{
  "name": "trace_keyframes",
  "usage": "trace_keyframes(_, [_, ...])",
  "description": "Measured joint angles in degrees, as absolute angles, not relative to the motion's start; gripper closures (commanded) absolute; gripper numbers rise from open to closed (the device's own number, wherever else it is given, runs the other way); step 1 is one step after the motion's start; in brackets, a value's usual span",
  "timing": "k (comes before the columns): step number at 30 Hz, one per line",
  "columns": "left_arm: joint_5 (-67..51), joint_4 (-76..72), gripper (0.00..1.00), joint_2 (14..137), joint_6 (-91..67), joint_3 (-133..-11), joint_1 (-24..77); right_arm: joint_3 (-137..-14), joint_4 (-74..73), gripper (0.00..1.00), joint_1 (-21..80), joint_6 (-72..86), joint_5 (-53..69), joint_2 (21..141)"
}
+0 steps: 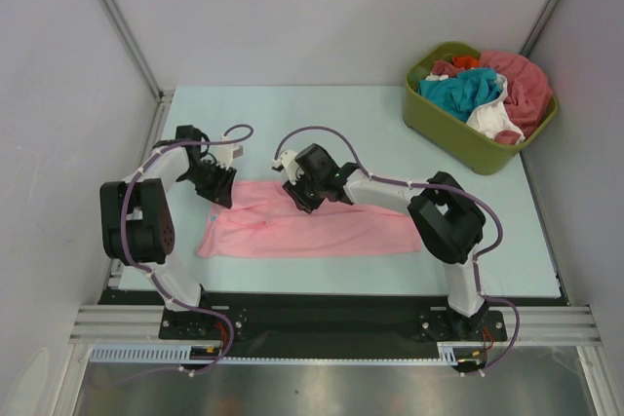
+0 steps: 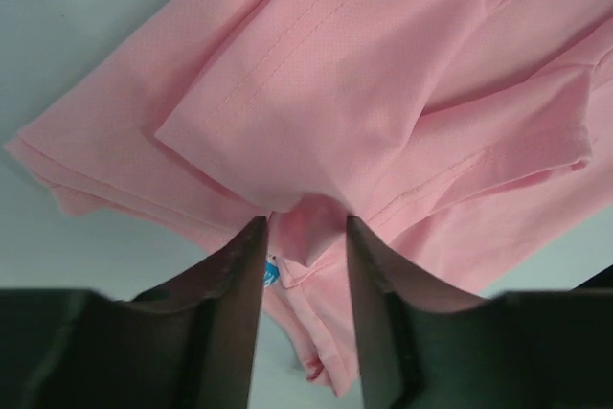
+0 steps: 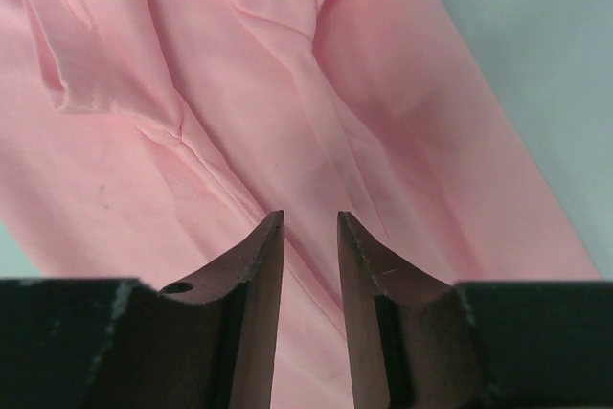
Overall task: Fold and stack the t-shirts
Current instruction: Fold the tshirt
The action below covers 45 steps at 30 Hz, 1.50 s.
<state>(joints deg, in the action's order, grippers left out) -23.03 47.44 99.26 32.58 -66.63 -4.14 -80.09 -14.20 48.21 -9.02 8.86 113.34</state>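
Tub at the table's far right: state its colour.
The tub is olive green; top external view.

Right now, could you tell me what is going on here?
Two robot arms are folding a plain light pink cloth t-shirt, which lies as a long strip on the pale blue table. The fingers of the left gripper straddle a ridge of cloth near its left end; whether they pinch it is unclear. The right gripper hovers open further along. More shirts wait in the olive-green plastic tub.
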Motion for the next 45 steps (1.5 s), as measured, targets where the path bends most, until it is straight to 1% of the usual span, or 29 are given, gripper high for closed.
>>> trace_keyframes(1, [-23.2, 47.1, 0.69, 99.4, 32.4, -66.5, -4.1, -80.6, -14.8, 0.69, 48.4, -9.3, 8.8, 114.1])
trace_keyframes(2, [-23.2, 46.8, 0.73, 99.6, 32.1, -66.4, -4.0, -80.9, -15.3, 0.74, 48.6, -9.6, 8.6, 114.8])
trace_keyframes(3, [-23.3, 46.5, 0.75, 99.8, 31.9, -66.3, -3.9, -81.1, -15.7, 0.76, 48.7, -9.7, 8.4, 115.3])
trace_keyframes(4, [-23.6, 46.3, 0.79, 100.0, 31.9, -66.3, -3.9, -81.3, -16.1, 0.76, 48.7, -9.8, 8.1, 115.8])
trace_keyframes(5, [-23.9, 46.1, 0.81, 100.2, 31.9, -66.2, -3.9, -81.3, -16.3, 0.76, 48.8, -9.8, 7.7, 116.3])
trace_keyframes(9, [-24.9, 45.3, 0.83, 100.2, 31.7, -65.0, -3.9, -81.8, -17.0, 0.72, 48.8, -9.8, 5.0, 117.5])
trace_keyframes(12, [-25.3, 45.1, 0.91, 100.2, 31.5, -64.2, -3.9, -83.0, -18.6, 0.71, 48.8, -10.2, 4.1, 117.6])
trace_keyframes(13, [-25.5, 45.1, 1.0, 100.2, 31.5, -64.0, -3.9, -83.5, -18.6, 0.71, 48.8, -10.4, 4.0, 117.6])
trace_keyframes(16, [-25.6, 45.0, 1.0, 100.2, 31.5, -64.0, -3.9, -83.8, -18.3, 0.71, 49.2, -11.1, 4.1, 117.1])
trace_keyframes(21, [-25.5, 45.1, 1.0, 100.2, 31.6, -64.2, -3.9, -84.3, -17.9, 0.67, 49.0, -12.3, 3.9, 116.6])
trace_keyframes(26, [-25.2, 45.3, 1.0, 100.2, 31.9, -65.6, -3.9, -86.0, -18.1, 0.67, 48.5, -13.3, 3.3, 117.8])
trace_keyframes(30, [-25.0, 45.3, 1.0, 100.2, 31.9, -65.9, -3.9, -86.5, -18.1, 0.69, 48.2, -13.8, 3.3, 118.9])
trace_keyframes(32, [-24.8, 45.3, 1.0, 100.2, 31.9, -65.9, -3.9, -86.6, -18.2, 0.73, 48.1, -13.8, 3.5, 119.4])
trace_keyframes(33, [-24.6, 45.3, 1.0, 100.2, 31.9, -65.9, -3.9, -86.6, -18.3, 0.76, 48.1, -13.9, 3.6, 119.6])
trace_keyframes(34, [-24.6, 45.3, 1.0, 100.2, 32.0, -65.9, -3.9, -86.6, -18.5, 0.84, 48.1, -13.9, 3.8, 119.7])
trace_keyframes(36, [-24.5, 45.3, 1.0, 100.2, 32.0, -66.0, -3.9, -86.6, -18.8, 0.88, 48.1, -13.9, 4.0, 119.7])
trace_keyframes(37, [-24.4, 45.3, 1.0, 100.2, 32.1, -66.0, -3.9, -86.6, -18.8, 0.95, 48.1, -13.9, 4.1, 119.7])
trace_keyframes(38, [-24.3, 45.3, 1.0, 100.2, 32.2, -66.1, -3.9, -86.6, -18.8, 1.0, 48.1, -14.0, 4.2, 119.7])
trace_keyframes(45, [-23.9, 46.6, 1.0, 100.2, 34.4, -67.7, -4.2, -86.6, -19.2, 1.0, 48.1, -14.1, 5.3, 119.7])
